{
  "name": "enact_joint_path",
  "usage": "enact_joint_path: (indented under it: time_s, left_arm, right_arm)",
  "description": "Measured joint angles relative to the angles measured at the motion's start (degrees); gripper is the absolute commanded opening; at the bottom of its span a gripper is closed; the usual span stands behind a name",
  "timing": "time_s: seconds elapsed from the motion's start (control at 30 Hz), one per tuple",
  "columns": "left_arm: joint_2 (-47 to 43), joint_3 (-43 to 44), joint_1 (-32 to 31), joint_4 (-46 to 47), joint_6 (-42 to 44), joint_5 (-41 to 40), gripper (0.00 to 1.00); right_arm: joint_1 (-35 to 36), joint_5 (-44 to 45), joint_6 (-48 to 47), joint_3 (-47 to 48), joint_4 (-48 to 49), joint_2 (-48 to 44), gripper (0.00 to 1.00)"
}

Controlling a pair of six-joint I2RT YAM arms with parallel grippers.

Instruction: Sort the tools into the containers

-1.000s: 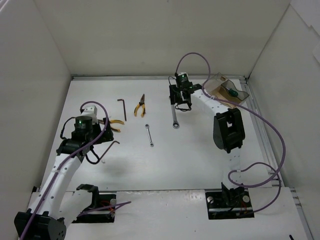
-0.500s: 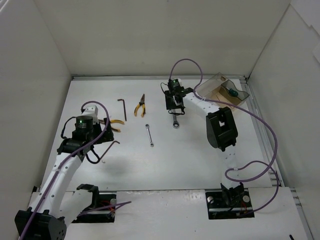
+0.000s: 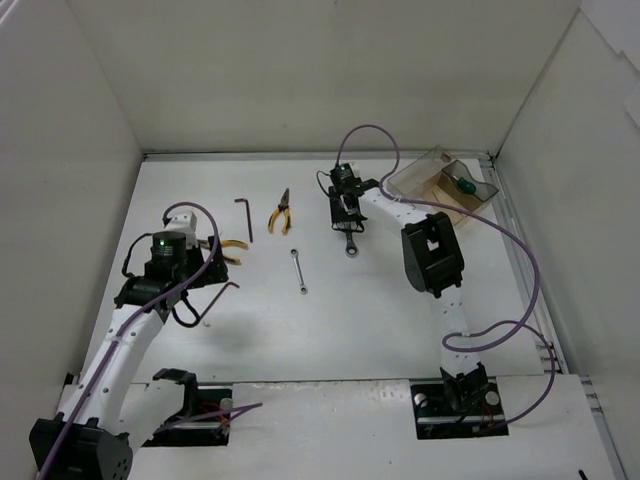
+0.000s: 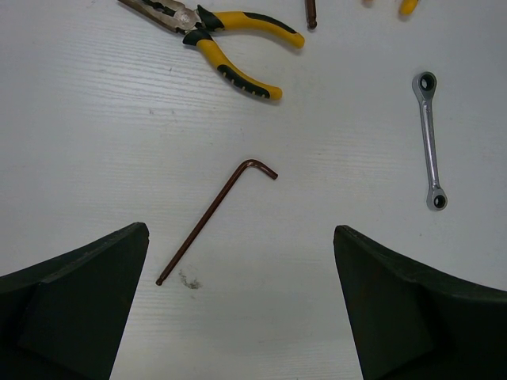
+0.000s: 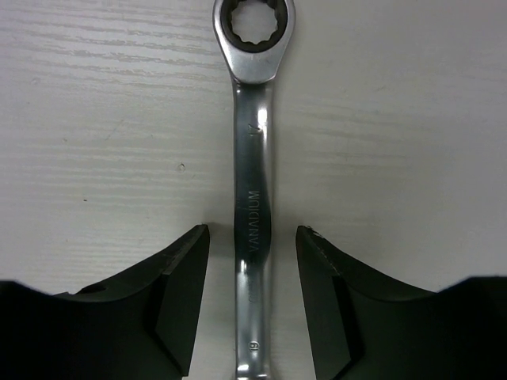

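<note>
My right gripper (image 5: 252, 231) is open and straddles the shaft of a large silver wrench (image 5: 253, 182) lying on the table, with a gap on each side. From above, this gripper (image 3: 345, 212) covers the wrench's far part and only its near end (image 3: 350, 244) shows. My left gripper (image 4: 242, 237) hangs open above a thin brown hex key (image 4: 215, 218). Beyond it lie yellow-handled pliers (image 4: 230, 43) and a small silver wrench (image 4: 428, 138). The clear container (image 3: 412, 178) at the far right holds a green-handled screwdriver (image 3: 463, 184).
A second pair of yellow pliers (image 3: 280, 212) and another dark hex key (image 3: 245, 217) lie at the far middle-left. The small wrench (image 3: 299, 271) sits mid-table. White walls close in the table on three sides. Purple cables loop over both arms.
The right arm has shifted a little left and settled over the large wrench, and its jaws have narrowed around the shaft. The left arm has not moved.
</note>
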Motion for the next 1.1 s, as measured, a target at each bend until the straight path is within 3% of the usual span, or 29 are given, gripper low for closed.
enact_joint_path:
  time_s: [0.27, 0.33, 0.37, 0.43, 1.1]
  left_arm:
    - [-0.02, 0.00, 0.00, 0.00, 0.02, 0.00, 1.00]
    - [-0.09, 0.00, 0.00, 0.00, 0.02, -0.02, 1.00]
    - [-0.13, 0.00, 0.00, 0.00, 0.02, -0.02, 1.00]
    - [-0.24, 0.00, 0.00, 0.00, 0.02, -0.02, 1.00]
    - [-0.70, 0.00, 0.00, 0.00, 0.02, -0.04, 1.00]
  right_arm:
    - [0.61, 0.68, 0.24, 2.89, -0.31, 2.05, 0.35]
    - [0.92, 1.07, 0.11, 2.89, -0.42, 2.08, 0.25]
    - [0.92, 1.25, 0.24, 2.89, -0.55, 2.08, 0.13]
    - [0.94, 1.57, 0.24, 2.89, -0.92, 2.08, 0.00]
    - [-0.74, -6.36, 1.51, 8.70, -7.96, 2.51, 0.00]
